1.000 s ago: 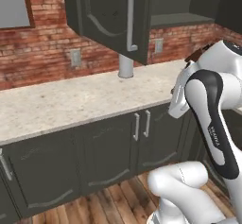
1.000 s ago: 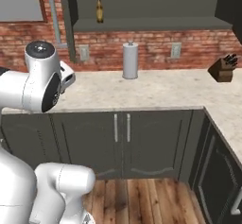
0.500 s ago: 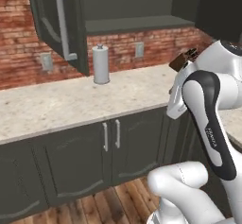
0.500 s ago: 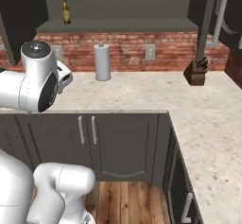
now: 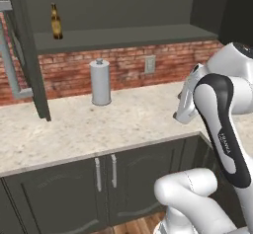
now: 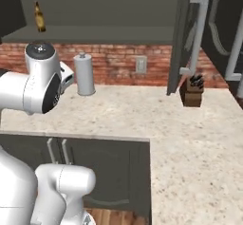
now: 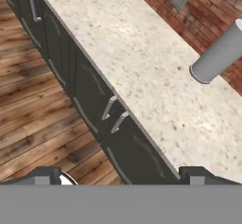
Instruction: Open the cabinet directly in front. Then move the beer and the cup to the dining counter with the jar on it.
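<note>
I see the cabinet [image 5: 123, 11] on the wall ahead standing open, one door [image 5: 22, 55] swung out at the left of the left base view and the other door [image 6: 190, 39] at the right of the right base view, each with a long grey bar handle. Its single shelf [image 5: 128, 34] carries the beer [image 5: 57, 21], upright near the left end, well apart from anything else; I cannot make out a cup in there. Below runs the beige speckled counter [image 5: 113, 124] against the brick wall, over dark low cabinets [image 5: 99, 188]. On it stands a tall grey canister [image 5: 101, 82] with a knob top, close to the wall and roughly under the beer. A knife block [image 6: 192, 92] sits further right on the counter, near the open right door. My gripper [image 7: 120, 176] points down over the counter's front edge and the wooden floor [image 7: 33, 109]; its fingertips sit far apart with nothing between them.
</note>
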Motion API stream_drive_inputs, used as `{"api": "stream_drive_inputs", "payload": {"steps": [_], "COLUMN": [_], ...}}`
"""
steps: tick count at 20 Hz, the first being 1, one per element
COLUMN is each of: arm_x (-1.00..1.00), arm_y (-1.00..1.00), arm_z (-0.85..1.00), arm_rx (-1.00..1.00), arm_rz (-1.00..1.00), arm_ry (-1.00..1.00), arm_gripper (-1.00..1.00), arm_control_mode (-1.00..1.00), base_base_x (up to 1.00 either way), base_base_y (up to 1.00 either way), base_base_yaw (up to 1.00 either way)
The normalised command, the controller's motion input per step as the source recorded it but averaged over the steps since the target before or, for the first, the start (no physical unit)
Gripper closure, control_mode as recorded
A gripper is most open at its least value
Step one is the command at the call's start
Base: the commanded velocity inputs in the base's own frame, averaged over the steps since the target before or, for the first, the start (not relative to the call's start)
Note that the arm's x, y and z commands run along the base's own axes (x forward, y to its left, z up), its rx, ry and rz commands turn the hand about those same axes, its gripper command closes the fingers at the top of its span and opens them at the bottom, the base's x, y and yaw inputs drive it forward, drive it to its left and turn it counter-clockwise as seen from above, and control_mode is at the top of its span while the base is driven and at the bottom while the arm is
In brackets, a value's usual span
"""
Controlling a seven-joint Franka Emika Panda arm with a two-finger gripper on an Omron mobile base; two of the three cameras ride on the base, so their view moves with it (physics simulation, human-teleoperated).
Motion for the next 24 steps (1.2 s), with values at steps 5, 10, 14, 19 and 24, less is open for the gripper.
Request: {"api": "stream_drive_inputs", "payload": {"steps": [5,10,14,19,24], "arm_x": [0.0,0.0,0.0,0.0,0.0], "arm_y": [0.0,0.0,0.0,0.0,0.0], "arm_z": [0.0,0.0,0.0,0.0,0.0], "arm_rx": [0.0,0.0,0.0,0.0,0.0], "arm_rz": [0.0,0.0,0.0,0.0,0.0], "arm_ry": [0.0,0.0,0.0,0.0,0.0], "arm_gripper": [-1.0,-1.0,-1.0,-1.0,-1.0], "arm_control_mode": [1.0,1.0,1.0,1.0,1.0], "base_base_x": [0.66,0.46,0.39,0.16,0.46], "base_base_y": [-0.13,0.02,0.1,0.52,0.51], "base_base_yaw": [0.13,0.08,0.05,0.0,0.0]}}
